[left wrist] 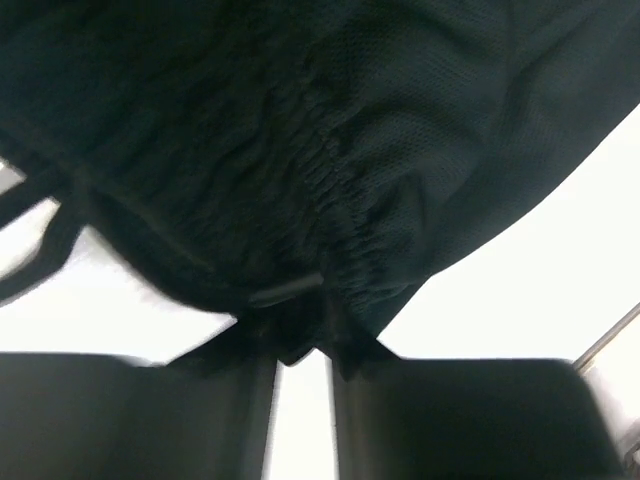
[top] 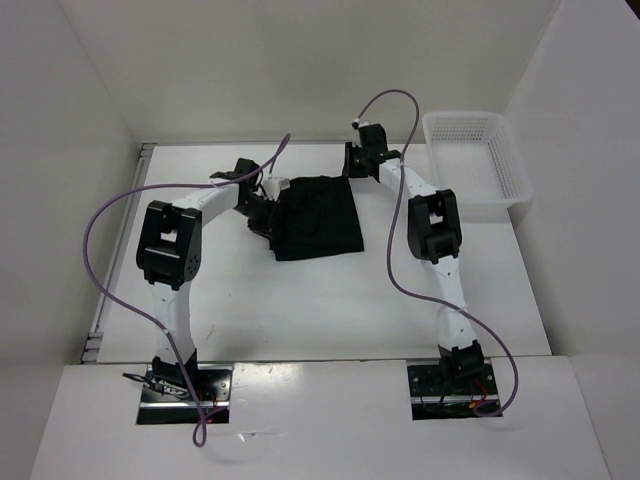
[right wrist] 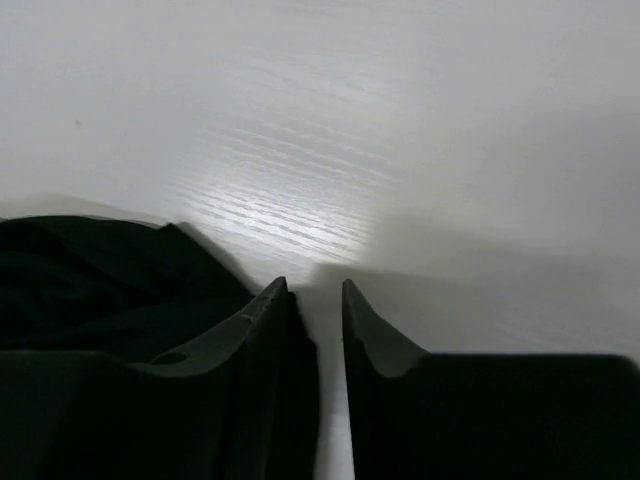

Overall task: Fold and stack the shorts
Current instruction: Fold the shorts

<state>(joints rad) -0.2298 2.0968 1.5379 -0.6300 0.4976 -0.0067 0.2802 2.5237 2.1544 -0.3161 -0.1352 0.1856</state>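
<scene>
Left claw releases shorts at waistband; folded cloth lies waistband leftward

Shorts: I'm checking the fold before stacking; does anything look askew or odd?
Yes: the shorts lie slightly tilted, and their left edge is bunched and rumpled at the left claw, not flat.

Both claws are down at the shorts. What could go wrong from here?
1. The right claw shows bare table between its tips, with the shorts beside it, so it may lift nothing.
2. The left claw seems to pinch bunched fabric only at its tips, so the fabric could slip out mid-fold.
</scene>
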